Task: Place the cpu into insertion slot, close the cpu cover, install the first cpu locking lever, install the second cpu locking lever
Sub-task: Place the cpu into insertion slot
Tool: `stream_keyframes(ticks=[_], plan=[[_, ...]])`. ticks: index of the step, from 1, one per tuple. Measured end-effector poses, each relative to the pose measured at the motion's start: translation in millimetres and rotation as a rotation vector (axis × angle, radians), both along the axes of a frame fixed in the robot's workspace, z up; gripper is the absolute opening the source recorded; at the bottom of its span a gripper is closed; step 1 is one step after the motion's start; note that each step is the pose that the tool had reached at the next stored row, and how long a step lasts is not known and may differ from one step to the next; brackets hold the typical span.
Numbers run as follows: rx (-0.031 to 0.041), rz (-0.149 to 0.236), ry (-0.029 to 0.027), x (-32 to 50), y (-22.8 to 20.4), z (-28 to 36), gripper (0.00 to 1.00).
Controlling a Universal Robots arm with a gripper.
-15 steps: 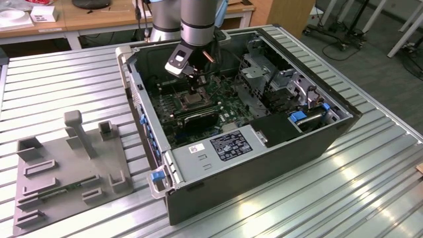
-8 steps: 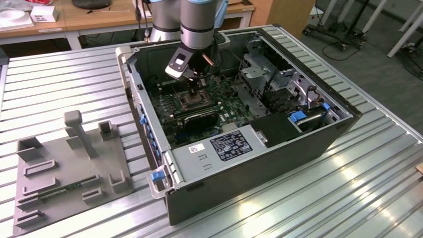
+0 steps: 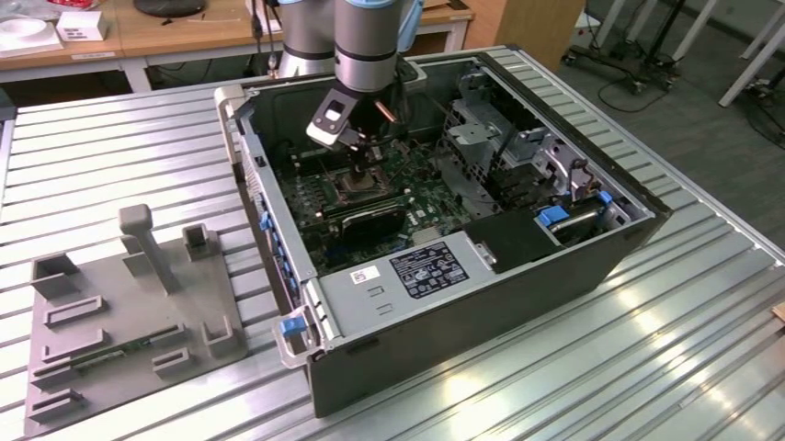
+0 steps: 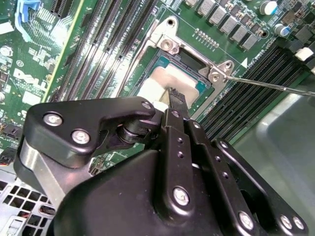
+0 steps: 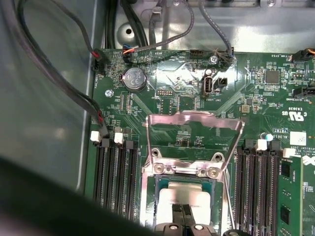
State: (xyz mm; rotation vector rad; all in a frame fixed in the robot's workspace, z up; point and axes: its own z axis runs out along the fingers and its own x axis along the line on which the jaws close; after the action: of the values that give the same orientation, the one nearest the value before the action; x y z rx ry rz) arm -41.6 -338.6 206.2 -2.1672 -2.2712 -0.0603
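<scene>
1. In the exterior view, we see the arm (image 3: 368,46) reaching down into the open computer case (image 3: 491,331), which lies on the ribbed metal counter (image 3: 687,349). The gripper (image 3: 359,181) sits low over the insertion slot (image 3: 341,191), in the middle of the green motherboard (image 3: 424,197). Well off to the exterior view's left, a grey fixture tray (image 3: 123,340) rests on the counter.

2. Over to the second wrist view, and the gripper (image 4: 173,98) looms black and large in front. Its tip is right down on the pale cpu (image 4: 160,81), which lies inside the silver rim of the insertion slot (image 4: 216,74). A thin metal rod (image 4: 266,84) runs away from that rim, over the long black memory slots (image 4: 246,103).

3. Now the first wrist view. The cpu cover (image 5: 197,118) stands raised at the slot's far edge, and we see the board through its window. Below it the cpu (image 5: 184,195) sits within the insertion slot (image 5: 147,196), between the memory slots (image 5: 115,172). The gripper (image 5: 182,214) has its fingers drawn together, just a slit between them, with the tips touching the middle of the chip's top. They do not pinch it.
</scene>
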Motion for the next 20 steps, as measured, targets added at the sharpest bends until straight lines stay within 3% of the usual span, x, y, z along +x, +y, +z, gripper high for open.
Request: stream_keyframes(ticks=[20], plan=[[0.0001,0.0,0.0001,0.0,0.8,-5.9,0.11]])
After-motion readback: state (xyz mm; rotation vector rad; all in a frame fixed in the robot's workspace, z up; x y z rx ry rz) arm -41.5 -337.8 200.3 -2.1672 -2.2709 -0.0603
